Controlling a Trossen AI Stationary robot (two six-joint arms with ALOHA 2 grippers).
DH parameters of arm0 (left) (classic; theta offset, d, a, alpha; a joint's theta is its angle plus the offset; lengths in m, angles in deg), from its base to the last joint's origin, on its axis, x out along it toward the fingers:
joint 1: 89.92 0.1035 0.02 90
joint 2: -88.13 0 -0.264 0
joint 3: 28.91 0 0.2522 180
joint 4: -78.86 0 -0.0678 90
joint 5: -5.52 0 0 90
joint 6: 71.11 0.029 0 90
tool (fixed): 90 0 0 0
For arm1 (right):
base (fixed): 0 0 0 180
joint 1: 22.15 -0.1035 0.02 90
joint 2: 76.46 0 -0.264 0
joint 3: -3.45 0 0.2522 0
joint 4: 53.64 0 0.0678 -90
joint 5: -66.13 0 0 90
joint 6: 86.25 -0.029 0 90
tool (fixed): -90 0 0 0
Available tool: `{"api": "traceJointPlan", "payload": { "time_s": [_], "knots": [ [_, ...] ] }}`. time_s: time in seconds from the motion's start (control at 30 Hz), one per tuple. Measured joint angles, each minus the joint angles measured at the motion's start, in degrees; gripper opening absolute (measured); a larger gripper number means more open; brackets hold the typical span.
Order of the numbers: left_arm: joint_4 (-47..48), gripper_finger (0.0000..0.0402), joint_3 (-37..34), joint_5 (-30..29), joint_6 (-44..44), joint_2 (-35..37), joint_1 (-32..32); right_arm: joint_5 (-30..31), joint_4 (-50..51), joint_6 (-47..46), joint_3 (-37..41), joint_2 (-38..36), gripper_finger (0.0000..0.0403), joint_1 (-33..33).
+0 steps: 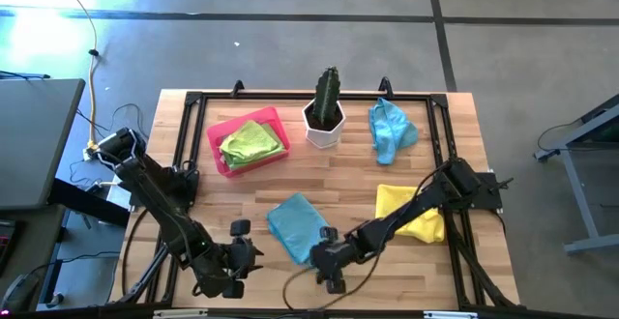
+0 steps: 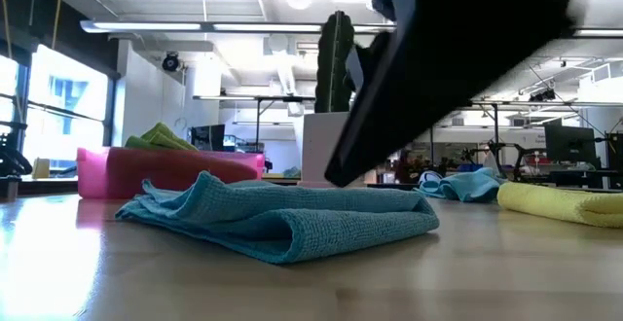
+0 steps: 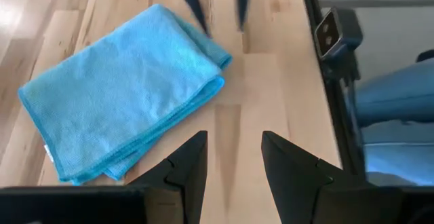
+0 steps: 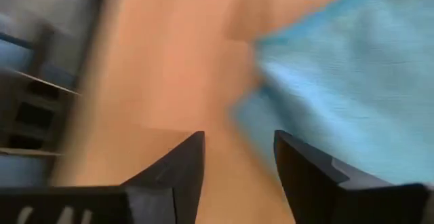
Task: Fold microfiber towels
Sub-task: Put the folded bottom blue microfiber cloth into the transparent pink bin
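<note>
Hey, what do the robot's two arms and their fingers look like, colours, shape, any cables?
Both arms are dark, nearly black, built of slim jointed segments. The left arm and right arm each end in a blocky wrist. The left gripper and right gripper each have two flat, dark fingers that taper to a blunt tip. A thin dark cable loops on the table by the right wrist. White markings show on the right gripper's base.

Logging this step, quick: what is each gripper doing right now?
Left gripper: open, holding nothing.
Right gripper: open, empty, beside the blue towel.
</note>
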Motion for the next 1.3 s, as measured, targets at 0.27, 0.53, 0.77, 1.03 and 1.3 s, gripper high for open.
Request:
{"api": "traceJointPlan", "payload": {
  "time_s": [0.27,0.53,0.77,1.03,1.3],
  "knots": [
    [0.1,0.0131,-0.1,-0.8,0.3,-2.3,0.9,12.1,-0.1,21.6,0.1,3.3,0.0172,-2.3],
    [0.0,0.0131,-0.1,-1.0,0.0,-2.6,0.9,12.7,-1.6,26.9,-0.5,3.6,0.0172,-2.4],
    [-0.1,0.0131,-0.1,-1.0,-0.1,-2.6,1.5,16.1,-3.0,30.0,-0.7,3.6,0.0172,-3.3],
    [-0.2,0.0131,-0.1,-1.2,-0.1,-2.6,2.0,15.2,-4.2,30.7,-0.7,3.6,0.0172,-2.5],
    [-0.2,0.0131,-0.1,-1.1,-0.1,-2.6,2.0,10.3,-4.2,29.1,-0.7,3.6,0.0172,0.2]
  ]
}}
